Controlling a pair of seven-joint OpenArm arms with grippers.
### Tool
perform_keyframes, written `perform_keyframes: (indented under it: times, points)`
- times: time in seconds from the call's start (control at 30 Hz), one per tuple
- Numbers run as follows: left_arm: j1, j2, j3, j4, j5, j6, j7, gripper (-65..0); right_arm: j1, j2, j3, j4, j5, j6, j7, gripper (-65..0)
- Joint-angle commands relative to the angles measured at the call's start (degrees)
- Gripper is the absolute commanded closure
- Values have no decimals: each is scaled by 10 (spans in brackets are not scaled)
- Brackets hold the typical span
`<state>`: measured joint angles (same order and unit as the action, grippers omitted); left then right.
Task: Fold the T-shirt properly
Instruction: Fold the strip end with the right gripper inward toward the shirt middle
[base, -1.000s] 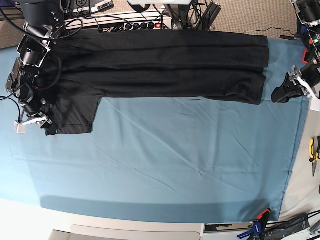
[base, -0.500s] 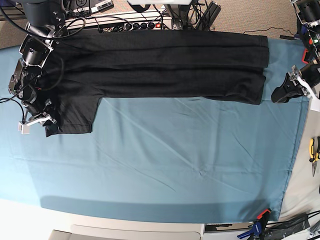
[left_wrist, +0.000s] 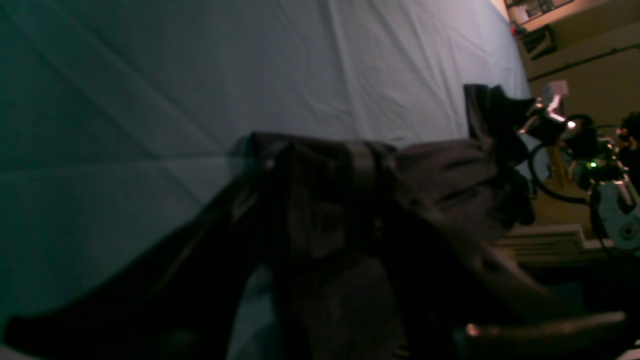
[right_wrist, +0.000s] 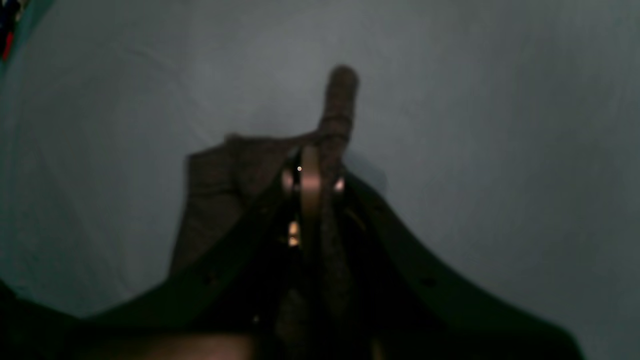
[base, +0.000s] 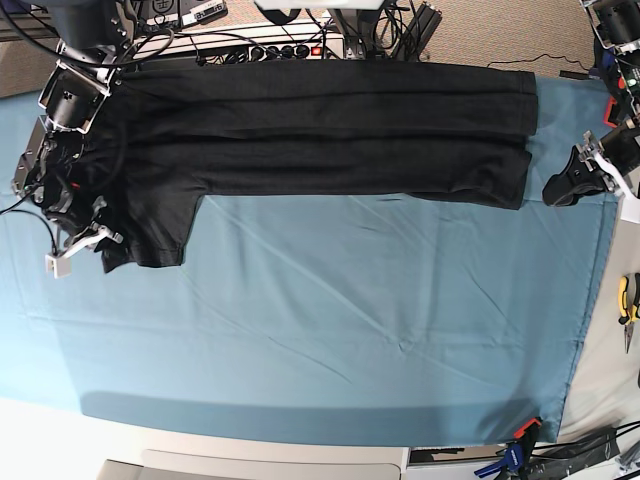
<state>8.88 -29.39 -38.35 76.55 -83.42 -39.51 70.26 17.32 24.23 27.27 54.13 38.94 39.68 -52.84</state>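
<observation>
The T-shirt (base: 320, 130) lies spread along the far edge of the table, on the blue cloth (base: 330, 330) that covers it. It is folded lengthwise into a long black band that runs from the far left corner almost to the right edge, with soft creases along its length. One sleeve (base: 150, 230) hangs down from the band at its left end, toward the near side, and lies flat on the cloth.

The right gripper (base: 88, 243) is at the outer corner of that sleeve, near the left edge of the table. Its jaws are pressed together on a pinch of the black fabric; in the right wrist view a small tongue of T-shirt (right_wrist: 340, 100) sticks up past the fingertips, with the cloth behind it.

The left gripper (base: 580, 178) sits well above the cloth near the right edge, just beside the end of the band and not touching it. Its dark fingers (left_wrist: 320, 200) fill the left wrist view, too blurred to tell how far apart they stand, and the black T-shirt shows between them.

A pair of yellow-handled pliers (base: 627, 305) lies on the bare table beyond the cloth's right edge.
</observation>
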Motion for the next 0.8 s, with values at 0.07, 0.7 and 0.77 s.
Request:
perform_keyframes:
  times: [0.07, 0.7, 0.77]
  points:
    - [-4, -14, -5, 9, -16, -5, -9, -194, 10, 14, 1, 49, 16, 3, -9, 0]
    - [-5, -14, -5, 9, -16, -5, -14, -194, -167, 24, -63, 352, 22, 3, -44, 0]
    - [-5, -14, -5, 9, -16, -5, -18, -194, -197, 24, -63, 394, 22, 3, -44, 0]
